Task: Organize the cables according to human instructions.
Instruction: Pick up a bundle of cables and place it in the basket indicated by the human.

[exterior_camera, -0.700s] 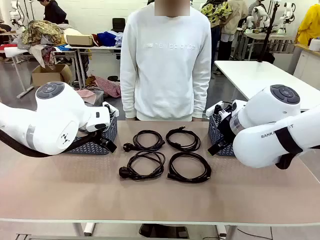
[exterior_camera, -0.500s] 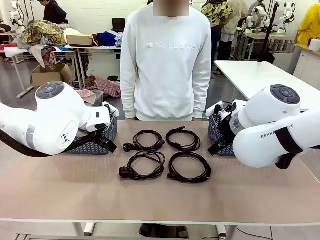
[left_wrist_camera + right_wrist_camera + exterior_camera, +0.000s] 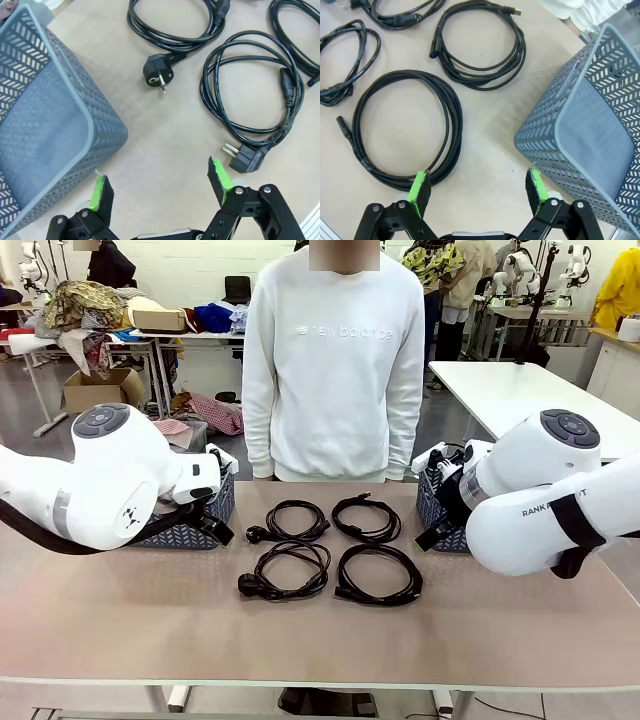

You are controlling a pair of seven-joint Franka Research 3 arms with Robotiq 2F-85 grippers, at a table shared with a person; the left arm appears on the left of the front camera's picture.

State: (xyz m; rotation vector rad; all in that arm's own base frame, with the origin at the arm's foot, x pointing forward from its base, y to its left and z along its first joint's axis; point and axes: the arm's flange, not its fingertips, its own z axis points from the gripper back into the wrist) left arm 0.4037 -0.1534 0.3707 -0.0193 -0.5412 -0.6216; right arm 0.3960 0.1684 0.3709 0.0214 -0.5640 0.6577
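Four black coiled cables lie in a square at the table's middle: far left (image 3: pixel 256 534), far right (image 3: pixel 367 534), near left (image 3: pixel 250 586), near right (image 3: pixel 346 592). The person in a white sweatshirt (image 3: pixel 335 370) stands behind them, arms hanging at the sides. My left gripper (image 3: pixel 160 186) is open over bare table, between a basket and a plugged cable (image 3: pixel 245 160); another plug (image 3: pixel 159 78) lies farther off. My right gripper (image 3: pixel 477 190) is open too, with a large coil (image 3: pixel 456 125) at its left finger and a second coil (image 3: pixel 480 82) beyond.
A blue-grey woven basket (image 3: pixel 205 512) stands left of the cables by my left arm, seen close up as the basket (image 3: pixel 45 115). A matching basket (image 3: pixel 436 502) stands on the right, close beside my right finger as the basket (image 3: pixel 585 125). Other tables and clutter lie behind.
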